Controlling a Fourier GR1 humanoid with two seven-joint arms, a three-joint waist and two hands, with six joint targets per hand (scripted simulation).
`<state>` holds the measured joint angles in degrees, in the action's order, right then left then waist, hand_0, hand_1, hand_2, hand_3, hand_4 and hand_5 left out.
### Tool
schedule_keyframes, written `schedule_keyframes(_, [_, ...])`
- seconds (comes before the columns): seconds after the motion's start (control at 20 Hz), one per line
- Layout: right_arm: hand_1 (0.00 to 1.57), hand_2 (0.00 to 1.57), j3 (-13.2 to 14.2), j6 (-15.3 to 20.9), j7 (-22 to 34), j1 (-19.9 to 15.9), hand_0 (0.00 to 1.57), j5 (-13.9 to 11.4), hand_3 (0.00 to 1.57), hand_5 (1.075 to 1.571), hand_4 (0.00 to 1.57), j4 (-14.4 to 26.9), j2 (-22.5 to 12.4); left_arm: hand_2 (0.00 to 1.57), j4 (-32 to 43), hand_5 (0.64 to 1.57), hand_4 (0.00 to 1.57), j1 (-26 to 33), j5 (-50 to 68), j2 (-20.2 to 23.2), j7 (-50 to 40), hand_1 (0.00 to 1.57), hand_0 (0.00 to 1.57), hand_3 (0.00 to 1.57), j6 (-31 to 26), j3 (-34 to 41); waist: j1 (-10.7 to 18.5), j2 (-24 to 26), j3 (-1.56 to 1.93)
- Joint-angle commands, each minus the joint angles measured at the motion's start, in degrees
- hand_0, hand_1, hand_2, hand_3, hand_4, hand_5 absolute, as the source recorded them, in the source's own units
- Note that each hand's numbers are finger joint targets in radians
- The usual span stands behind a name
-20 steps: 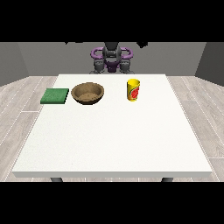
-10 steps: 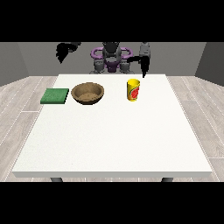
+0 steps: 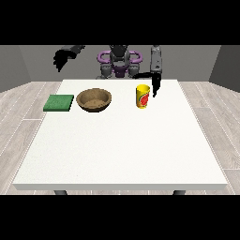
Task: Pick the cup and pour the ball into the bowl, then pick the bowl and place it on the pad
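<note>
Plainly, in the front view the yellow cup (image 3: pixel 142 96) stands upright on the bench (image 3: pixel 122 145) right of the bowl (image 3: pixel 94 99), likely light and rigid, best taken round its side by the hand at the view's right (image 3: pixel 155 84), whose fingers hang straight, holding nothing.

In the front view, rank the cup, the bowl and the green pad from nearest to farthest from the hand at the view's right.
From the hand at the view's right:
1. Cup, just beside the hand, toward the view's left.
2. Bowl, near the table's middle, further left.
3. Green pad, at the table's left edge in the view.
</note>
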<state>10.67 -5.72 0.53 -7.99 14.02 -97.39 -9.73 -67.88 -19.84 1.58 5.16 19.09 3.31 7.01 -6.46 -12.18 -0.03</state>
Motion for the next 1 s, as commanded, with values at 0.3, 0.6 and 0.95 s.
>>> schedule_keyframes(0.3, [0.00, 0.00, 2.5, -4.8, -5.1, 0.0, 0.00, 1.9, 0.00, 1.564, 0.68, 6.0, -1.7, 0.00, 18.4, 1.423, 0.18, -5.8, 0.0, -1.1, 12.5, 0.00, 0.00, 0.00, 1.2, 3.1, -1.8, -0.9, 0.01])
schedule_keyframes(0.6, [0.00, 0.00, 3.2, -6.0, -3.8, -2.2, 0.00, 2.3, 0.00, 1.569, 0.68, 4.4, -4.0, 0.64, 27.5, 1.553, 1.01, -9.3, 0.2, 2.0, 16.9, 0.70, 0.70, 0.00, 1.4, 6.1, -2.9, -3.9, -0.01])
schedule_keyframes(0.95, [0.00, 0.00, 9.5, -10.3, 2.5, -5.2, 0.00, 11.7, 0.16, 1.568, 0.64, 2.6, -10.7, 1.57, 32.1, 1.457, 1.37, -11.1, -4.5, 1.7, 22.3, 1.28, 1.28, 1.57, 12.3, 6.2, -7.5, -5.3, -0.01])
